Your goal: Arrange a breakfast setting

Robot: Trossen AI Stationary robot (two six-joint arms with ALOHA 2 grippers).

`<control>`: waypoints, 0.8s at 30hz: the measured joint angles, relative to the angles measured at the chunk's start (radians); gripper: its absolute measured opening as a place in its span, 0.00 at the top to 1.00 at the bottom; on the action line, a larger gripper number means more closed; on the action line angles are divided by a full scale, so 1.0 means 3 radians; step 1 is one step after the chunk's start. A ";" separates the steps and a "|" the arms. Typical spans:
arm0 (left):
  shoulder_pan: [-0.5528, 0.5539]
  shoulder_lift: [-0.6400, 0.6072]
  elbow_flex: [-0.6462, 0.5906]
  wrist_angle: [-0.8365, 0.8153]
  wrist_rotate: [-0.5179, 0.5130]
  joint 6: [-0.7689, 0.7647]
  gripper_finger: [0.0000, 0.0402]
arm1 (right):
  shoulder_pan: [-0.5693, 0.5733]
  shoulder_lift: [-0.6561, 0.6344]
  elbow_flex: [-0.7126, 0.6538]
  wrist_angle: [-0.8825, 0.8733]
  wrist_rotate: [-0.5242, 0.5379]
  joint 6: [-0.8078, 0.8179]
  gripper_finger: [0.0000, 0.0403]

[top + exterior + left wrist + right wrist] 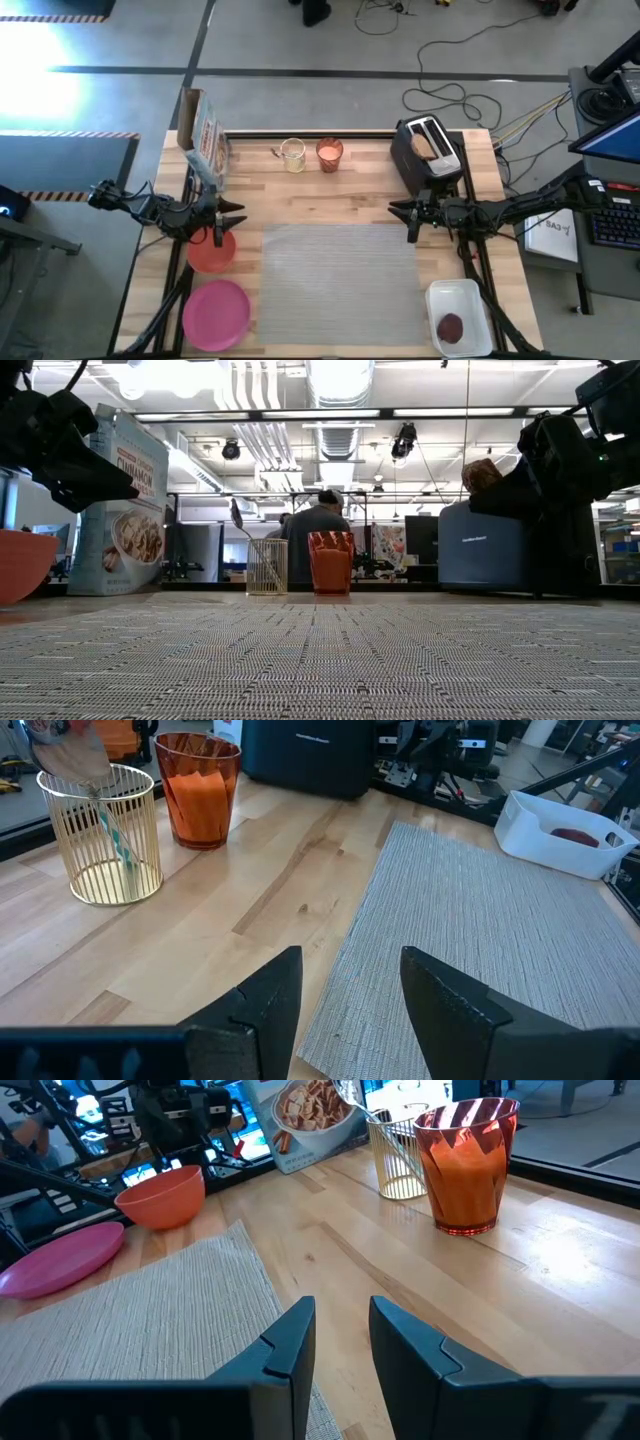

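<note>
The grey woven placemat [340, 275] lies flat in the table's middle. At its left the red bowl [211, 250] stands on the wood, with the pink plate [216, 313] nearer the front edge. The glass of orange drink [329, 153] stands at the back. Beside it the metal spoon [75, 755] stands in a pale wire cup [292, 154]. A toast slice [426, 146] sticks out of the black toaster [430, 155]. The dark red patty [451, 327] lies in a white tray. My left gripper [350, 985] hovers open above the bowl. My right gripper [342, 1335] hovers open at the mat's right.
A cereal box [205, 140] stands at the back left, close to my left arm. The white tray [462, 300] sits at the front right corner. Bare wood runs between the mat's far edge and the glasses. A person sits in the room beyond [320, 535].
</note>
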 joint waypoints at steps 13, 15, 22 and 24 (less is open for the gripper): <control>0.0000 0.0007 0.0001 0.0533 0.0417 -0.0093 0.61 | 0.0001 0.0001 0.0001 0.0000 0.0000 -0.0001 0.79; 0.0000 0.0026 0.0001 0.0533 0.0361 -0.0095 0.61 | 0.0001 0.0000 0.0000 -0.0001 0.0001 0.0000 0.79; 0.0000 0.0396 0.0004 0.0942 0.0347 -0.0013 0.61 | 0.0000 0.0000 0.0001 0.0000 0.0001 0.0000 0.79; 0.0000 0.0557 0.0073 0.1093 0.0349 0.0109 0.61 | 0.0001 0.0001 0.0001 0.0000 0.0000 0.0000 0.79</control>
